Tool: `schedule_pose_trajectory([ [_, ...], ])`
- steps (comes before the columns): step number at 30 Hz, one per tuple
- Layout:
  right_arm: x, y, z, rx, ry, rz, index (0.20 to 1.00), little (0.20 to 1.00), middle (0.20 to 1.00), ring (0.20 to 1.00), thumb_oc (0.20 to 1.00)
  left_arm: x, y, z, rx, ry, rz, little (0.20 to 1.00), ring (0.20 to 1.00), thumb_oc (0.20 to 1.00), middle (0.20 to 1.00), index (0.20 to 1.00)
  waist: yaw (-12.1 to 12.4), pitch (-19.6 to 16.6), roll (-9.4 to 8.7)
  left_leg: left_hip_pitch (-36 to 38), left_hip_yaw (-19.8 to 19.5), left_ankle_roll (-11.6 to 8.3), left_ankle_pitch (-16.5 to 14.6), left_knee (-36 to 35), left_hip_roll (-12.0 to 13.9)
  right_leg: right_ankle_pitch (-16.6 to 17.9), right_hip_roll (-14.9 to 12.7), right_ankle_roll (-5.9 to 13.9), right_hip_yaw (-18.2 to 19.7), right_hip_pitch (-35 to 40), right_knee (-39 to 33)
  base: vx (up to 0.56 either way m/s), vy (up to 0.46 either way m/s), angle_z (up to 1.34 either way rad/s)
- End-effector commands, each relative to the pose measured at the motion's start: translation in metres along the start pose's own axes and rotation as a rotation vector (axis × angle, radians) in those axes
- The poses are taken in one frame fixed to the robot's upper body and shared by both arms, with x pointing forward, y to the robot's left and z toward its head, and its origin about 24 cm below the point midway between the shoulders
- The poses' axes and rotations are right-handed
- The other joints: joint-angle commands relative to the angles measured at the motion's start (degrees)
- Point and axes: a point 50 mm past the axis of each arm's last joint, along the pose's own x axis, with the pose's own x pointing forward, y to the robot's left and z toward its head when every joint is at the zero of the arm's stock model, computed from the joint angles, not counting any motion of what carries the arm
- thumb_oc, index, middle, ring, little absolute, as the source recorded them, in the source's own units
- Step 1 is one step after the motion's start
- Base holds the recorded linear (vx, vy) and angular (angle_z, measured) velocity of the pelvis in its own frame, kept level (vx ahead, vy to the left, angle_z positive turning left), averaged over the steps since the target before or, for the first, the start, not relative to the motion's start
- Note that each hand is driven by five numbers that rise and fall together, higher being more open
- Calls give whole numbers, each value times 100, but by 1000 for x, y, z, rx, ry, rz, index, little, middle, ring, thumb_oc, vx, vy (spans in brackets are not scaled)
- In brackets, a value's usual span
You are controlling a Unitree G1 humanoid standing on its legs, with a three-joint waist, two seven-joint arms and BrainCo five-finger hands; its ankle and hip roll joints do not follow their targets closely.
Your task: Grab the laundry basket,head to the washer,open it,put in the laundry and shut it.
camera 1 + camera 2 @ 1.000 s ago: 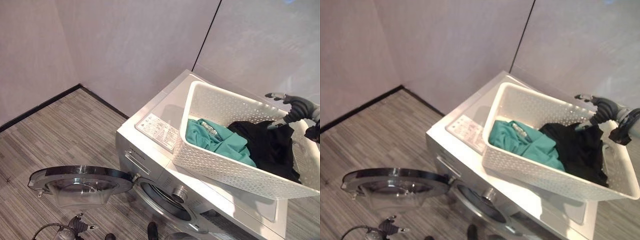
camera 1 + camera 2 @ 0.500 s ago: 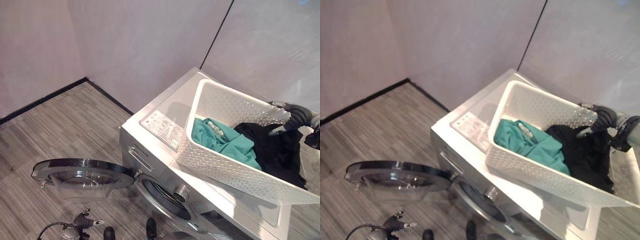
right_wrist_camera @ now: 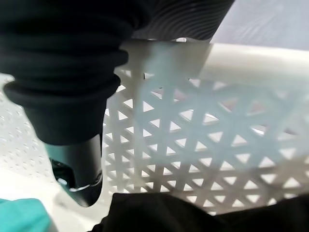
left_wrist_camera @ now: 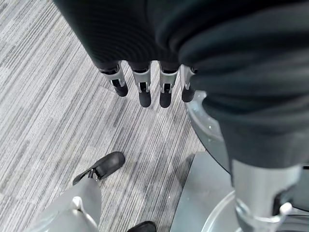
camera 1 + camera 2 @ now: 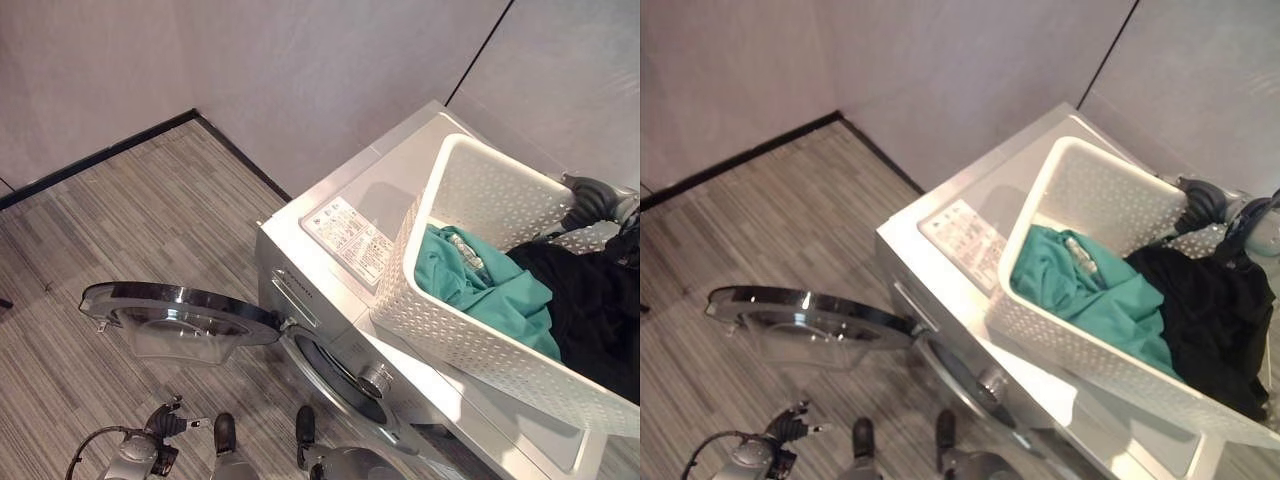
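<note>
Low on the left, the left hand [image 4: 150,89] hangs over the striped floor [image 5: 150,230] with its fingers straight and relaxed, holding nothing. The washer door [image 5: 180,305] stands swung open beside the washer [image 5: 330,300]. On the washer's top sits the white basket [image 5: 470,330], holding a teal garment [image 5: 480,285] and a black one [image 5: 1215,320]. At the basket's far rim (right side) rests the right hand [image 5: 592,197]; whether it grips, I cannot tell.

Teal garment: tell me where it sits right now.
The teal garment lies inside the white laundry basket on top of the washer, on the robot's right, beside the black garment.
</note>
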Motion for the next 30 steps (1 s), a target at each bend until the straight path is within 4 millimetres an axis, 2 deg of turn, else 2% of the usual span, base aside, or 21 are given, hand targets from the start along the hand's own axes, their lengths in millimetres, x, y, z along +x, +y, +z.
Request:
schedule_pose_trajectory([
  [1, 3, 74, 10, -99, -67, 351, 1000, 1000, 1000, 1000, 1000, 4, 11, 26, -37, -103, 26, 1000, 1000, 1000, 1000, 1000, 256, 246, 118, 548, -118, -106, -622, 719, 756, -132, -526, 702, 35, -539, -4, 0, 0, 0],
  [2, -1, 80, 7, -102, -62, 380, 1000, 1000, 1000, 1000, 1000, 4, 10, 28, -43, -107, 23, 1000, 1000, 1000, 1000, 1000, 245, 274, 100, 510, -137, -112, -609, 730, 774, -144, -506, 702, 27, -559, -4, 0, 0, 0],
  [6, -4, 72, 1, -77, -45, 341, 1000, 1000, 1000, 1000, 1000, 6, 10, 29, -54, -103, 26, 1000, 1000, 1000, 1000, 1000, 212, 291, 32, 519, -98, -122, -617, 754, 780, -140, -481, 708, 69, -556, -4, 0, 0, 0],
  [10, -5, 47, -19, 22, 30, 138, 1000, 1000, 1000, 1000, 1000, 5, 8, 24, -50, -79, 26, 1000, 1000, 1000, 1000, 1000, 151, 197, -52, 672, -18, -92, -752, 789, 774, -136, -452, 726, 167, -460, -4, 3, 8, 0],
  [11, -5, 47, -19, 23, 31, 137, 1000, 1000, 1000, 1000, 1000, 5, 9, 24, -49, -80, 27, 1000, 1000, 1000, 1000, 1000, 149, 189, -70, 658, -21, -87, -728, 776, 754, -129, -470, 728, 168, -477, -4, 0, 0, 0],
  [12, -6, 40, -24, 60, 50, 69, 1000, 1000, 1000, 1000, 1000, 5, 8, 24, -45, -81, 24, 1000, 1000, 1000, 1000, 1000, 136, 162, -87, 700, -7, -73, -762, 776, 742, -122, -473, 738, 193, -457, -4, 18, 39, -2],
  [13, -8, 28, -39, 144, 110, -64, 1000, 1000, 1000, 1000, 1000, 5, 8, 25, -50, -89, 24, 1000, 1000, 1000, 1000, 1000, 136, 106, -75, 783, 13, -37, -860, 799, 731, -118, -477, 745, 222, -396, -4, 22, 55, -1],
  [14, -9, 25, -44, 170, 132, -111, 1000, 1000, 1000, 1000, 1000, 5, 8, 26, -46, -93, 23, 1000, 1000, 1000, 1000, 1000, 136, 79, -91, 804, 21, -18, -865, 780, 697, -104, -504, 749, 234, -395, -4, 31, 65, -2],
  [16, -10, 19, -45, 201, 135, -171, 1000, 1000, 1000, 1000, 1000, 5, 8, 28, -47, -101, 21, 1000, 1000, 1000, 1000, 1000, 133, 54, -88, 835, 29, 3, -903, 771, 680, -95, -524, 755, 245, -380, -4, 13, 40, -1],
  [17, -12, 10, -49, 248, 154, -270, 1000, 1000, 1000, 1000, 1000, 5, 8, 30, -42, -111, 18, 1000, 1000, 1000, 1000, 1000, 138, 25, -50, 908, 33, 37, -1022, 784, 673, -93, -522, 760, 259, -323, -4, 0, 0, 0],
  [21, -15, 4, -56, 315, 185, -401, 1000, 1000, 1000, 1000, 1000, 4, 6, 30, -42, -120, 10, 1000, 1000, 1000, 1000, 1000, 146, -41, -31, 944, 8, 98, -1114, 751, 586, -48, -590, 775, 254, -319, -4, 5, 36, -3],
  [27, -16, 5, -59, 365, 204, -494, 1000, 1000, 1000, 1000, 1000, 3, 0, 16, -39, -65, -3, 1000, 1000, 1000, 1000, 1000, 170, -91, 25, 1023, 2, 152, -1249, 730, 523, -32, -644, 796, 257, -277, -4, 0, 7, 0],
  [30, -20, -1, -61, 354, 221, -555, 1000, 1000, 1000, 1000, 1000, 2, -2, 10, -50, -45, -7, 1000, 1000, 1000, 1000, 1000, 183, -105, 47, 1056, -1, 162, -1288, 729, 512, -28, -650, 803, 260, -262, -4, 0, 0, 0],
])
